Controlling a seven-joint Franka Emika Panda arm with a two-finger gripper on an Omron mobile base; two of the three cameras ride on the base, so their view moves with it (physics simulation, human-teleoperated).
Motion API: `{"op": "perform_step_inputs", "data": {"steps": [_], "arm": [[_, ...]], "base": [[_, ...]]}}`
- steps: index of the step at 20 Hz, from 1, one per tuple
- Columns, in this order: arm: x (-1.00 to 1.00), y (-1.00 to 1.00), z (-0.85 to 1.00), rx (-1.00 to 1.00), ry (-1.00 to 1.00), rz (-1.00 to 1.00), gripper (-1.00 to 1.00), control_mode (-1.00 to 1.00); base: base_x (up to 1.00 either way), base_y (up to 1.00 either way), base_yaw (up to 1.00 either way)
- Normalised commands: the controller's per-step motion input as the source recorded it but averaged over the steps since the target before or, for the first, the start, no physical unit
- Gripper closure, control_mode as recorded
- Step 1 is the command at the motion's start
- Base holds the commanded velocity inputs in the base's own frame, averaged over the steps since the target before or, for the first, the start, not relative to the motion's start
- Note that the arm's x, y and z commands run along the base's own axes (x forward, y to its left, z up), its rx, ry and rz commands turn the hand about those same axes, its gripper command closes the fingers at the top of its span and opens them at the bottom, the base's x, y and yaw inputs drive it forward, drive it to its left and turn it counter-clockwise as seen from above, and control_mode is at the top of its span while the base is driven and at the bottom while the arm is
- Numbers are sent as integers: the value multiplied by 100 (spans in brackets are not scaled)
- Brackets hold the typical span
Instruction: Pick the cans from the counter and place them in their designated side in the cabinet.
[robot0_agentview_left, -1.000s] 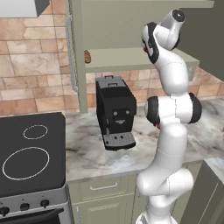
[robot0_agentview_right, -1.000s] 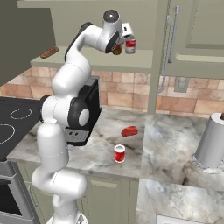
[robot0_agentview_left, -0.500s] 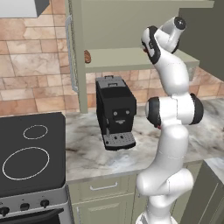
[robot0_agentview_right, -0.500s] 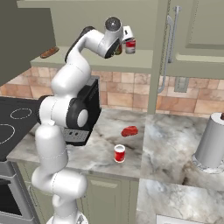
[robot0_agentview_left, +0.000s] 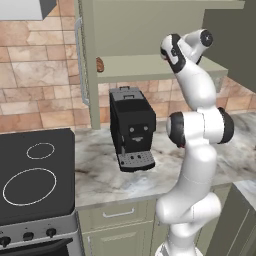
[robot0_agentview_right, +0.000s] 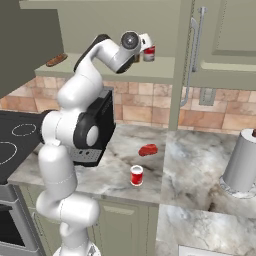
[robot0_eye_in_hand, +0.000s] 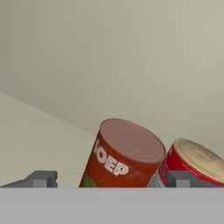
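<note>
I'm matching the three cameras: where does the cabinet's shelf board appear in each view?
Left base view: shelf board at upper centre, above the coffee machine.
Right base view: upper centre, left of the bar handle.
Hand view: pale surface at lower left, under the cans.
Shared landmark: the cabinet's back wall.

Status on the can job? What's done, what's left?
Done: a pale-topped red can stands on the cabinet shelf. In hand: the gripper straddles a red-and-green labelled can beside it, jaws apparently open, so that one looks about placed. Left: one red can on the counter.
</note>
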Motion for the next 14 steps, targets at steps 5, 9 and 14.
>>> {"op": "perform_step_inputs", "data": {"steps": [5,9,14], "arm": [[-5,0,16,0,-16,5,-100,-100],[-38,0,19,0,-7,5,-100,-100],[-57,0,13,0,0,2,-100,-100]], "base": [[0,0,0],[0,0,0],[0,0,0]]}}
